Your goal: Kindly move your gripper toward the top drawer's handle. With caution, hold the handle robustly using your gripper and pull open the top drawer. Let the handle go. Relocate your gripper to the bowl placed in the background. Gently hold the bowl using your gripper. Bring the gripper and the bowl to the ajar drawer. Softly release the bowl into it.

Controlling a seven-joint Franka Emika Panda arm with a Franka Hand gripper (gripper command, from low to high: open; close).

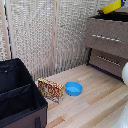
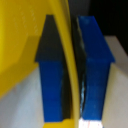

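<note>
Pinching the yellow bowl's (image 2: 20, 45) rim, the claw (image 2: 75, 75) is clamped, fingers (image 2: 95, 65) either side.

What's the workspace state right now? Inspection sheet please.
Surface: light wooden floor.
Job's things: yellow bowl held high at the dresser's top; top drawer and its handle; whether it stands open is hard to tell.
Clutter: light-blue bowl beside a printed box; black bin on the exterior view's left.
Gripper: blue fingers clamp the bowl's rim, wrist view; seen at the exterior view's top right corner.
Cables: nothing seen.
Surroundings: woven screen behind; lower drawer.
</note>
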